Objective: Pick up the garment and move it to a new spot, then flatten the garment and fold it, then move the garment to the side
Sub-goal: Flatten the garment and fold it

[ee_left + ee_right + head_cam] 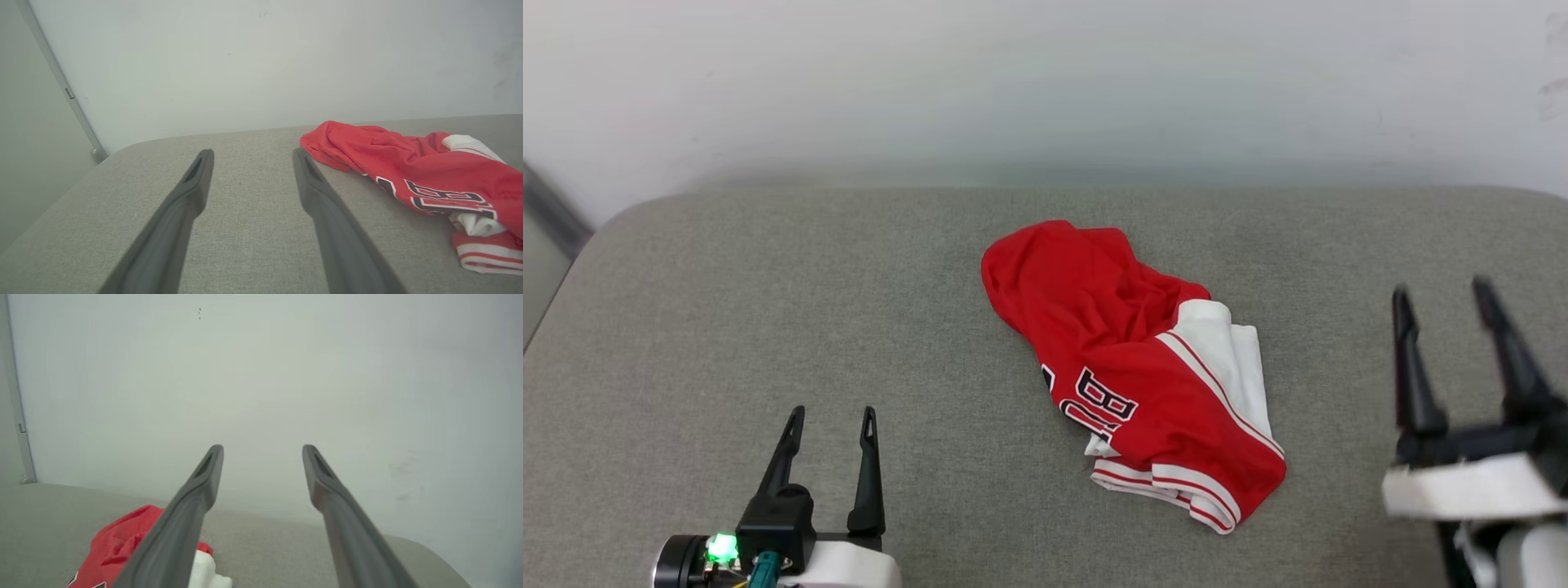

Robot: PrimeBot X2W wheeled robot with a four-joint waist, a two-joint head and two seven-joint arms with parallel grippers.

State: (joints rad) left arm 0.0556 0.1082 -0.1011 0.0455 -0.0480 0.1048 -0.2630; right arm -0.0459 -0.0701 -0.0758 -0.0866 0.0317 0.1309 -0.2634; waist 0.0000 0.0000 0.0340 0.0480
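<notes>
The jersey [1131,367] lies crumpled near the middle of the grey padded surface [768,310], untouched. Its long axis runs diagonally: bunched red end far and toward the robot's left, striped hem [1176,486] near and toward its right. At near-left the left gripper [833,415] sits low, fingers spread, empty, with the jersey ahead and to its right. The right gripper [1441,290] is also spread and empty, jersey to its left. The right looks slightly nearer, beside the white sleeve [1225,343]. Pickup not yet begun.
</notes>
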